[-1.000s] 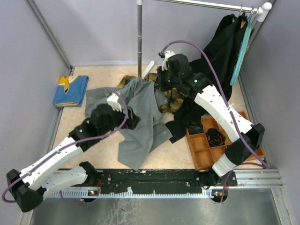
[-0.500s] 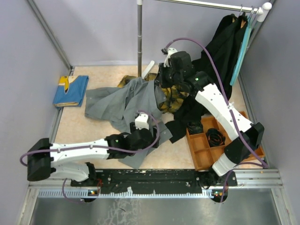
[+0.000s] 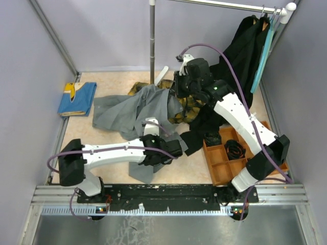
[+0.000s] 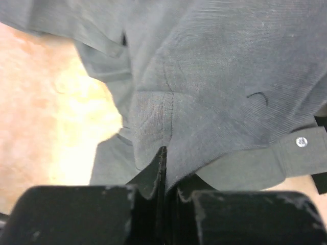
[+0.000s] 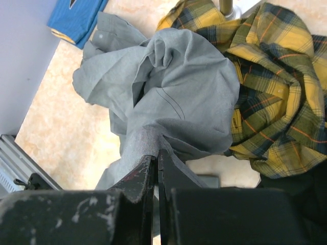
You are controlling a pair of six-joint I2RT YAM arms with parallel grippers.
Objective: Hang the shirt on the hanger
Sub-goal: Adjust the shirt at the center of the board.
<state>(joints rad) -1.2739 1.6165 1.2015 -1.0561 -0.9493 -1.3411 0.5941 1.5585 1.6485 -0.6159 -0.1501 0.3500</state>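
While the gray shirt sprawls crumpled across the middle of the table, the left gripper has its jaws pressed together on a fold at the garment's 5 o'clock edge. The right gripper pinches a bunch of the same cloth at its 1 o'clock corner, just beside a yellow plaid shirt. The foot of the clothes rack shows as a pale arm at 12 o'clock, beside the pole.
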